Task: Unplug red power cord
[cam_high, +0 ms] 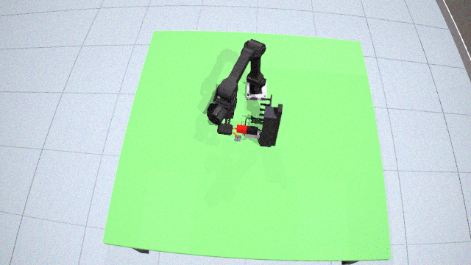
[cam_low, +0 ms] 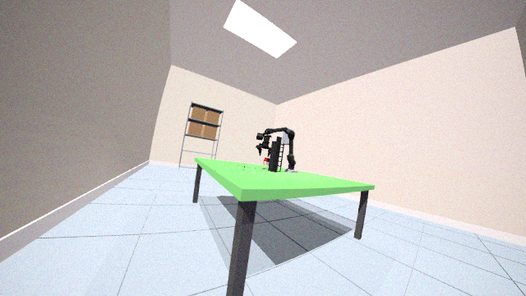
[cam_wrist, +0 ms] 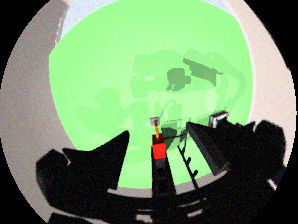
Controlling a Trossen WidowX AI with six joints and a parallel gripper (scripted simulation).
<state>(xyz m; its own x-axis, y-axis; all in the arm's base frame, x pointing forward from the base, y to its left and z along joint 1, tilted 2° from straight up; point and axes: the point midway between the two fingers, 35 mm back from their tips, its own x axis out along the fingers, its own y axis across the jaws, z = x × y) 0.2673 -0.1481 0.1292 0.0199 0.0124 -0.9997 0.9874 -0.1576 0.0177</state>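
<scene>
The black power strip (cam_high: 271,126) (cam_low: 274,156) stands upright on the green table. The red plug (cam_high: 241,129) (cam_low: 265,159) (cam_wrist: 159,151) is at the strip's left side, low down, with a black part between its red part and the strip. Whether its prongs are still in the strip cannot be told. An orange cord (cam_high: 235,134) (cam_wrist: 157,131) runs from it to a small grey block (cam_high: 238,138) (cam_wrist: 154,121) on the table. My gripper (cam_low: 264,154) (cam_wrist: 158,129) is open, its fingers wide apart. It is above and back from the plug; the fingers do not grip it.
Several thin black pegs (cam_high: 262,110) stick out from the strip's left side, beside my arm. The arm's white base (cam_high: 256,96) (cam_wrist: 219,119) stands behind the strip. The green table (cam_high: 239,206) (cam_low: 304,181) carries them all.
</scene>
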